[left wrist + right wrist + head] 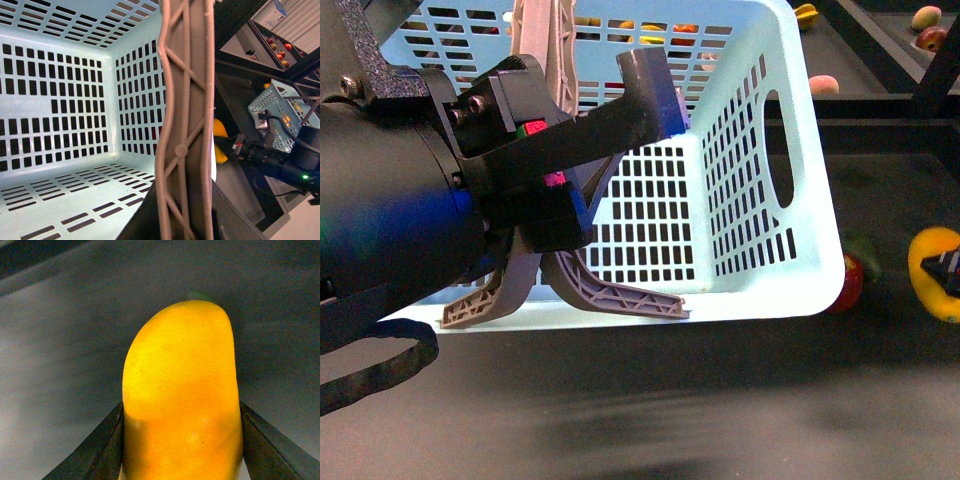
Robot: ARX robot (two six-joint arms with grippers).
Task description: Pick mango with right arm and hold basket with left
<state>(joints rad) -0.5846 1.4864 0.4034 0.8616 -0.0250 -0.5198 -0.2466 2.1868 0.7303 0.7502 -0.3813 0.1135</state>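
The pale turquoise basket point(760, 250) stands tilted in the middle of the front view, its slotted inside showing in the left wrist view point(65, 100). My left gripper point(595, 150) is shut on the basket's grey-brown swing handle point(185, 130) at its near rim. The yellow-orange mango point(932, 272) is at the far right, beside the basket. My right gripper point(950, 268) is shut on it. In the right wrist view the mango point(182, 395) fills the gap between the two dark jaws, over the dark table.
A red apple point(849, 285) and a dark green fruit point(865, 252) lie just right of the basket's corner. Several fruits point(825, 85) lie on the far shelf behind. A second turquoise basket point(280, 117) shows in the left wrist view.
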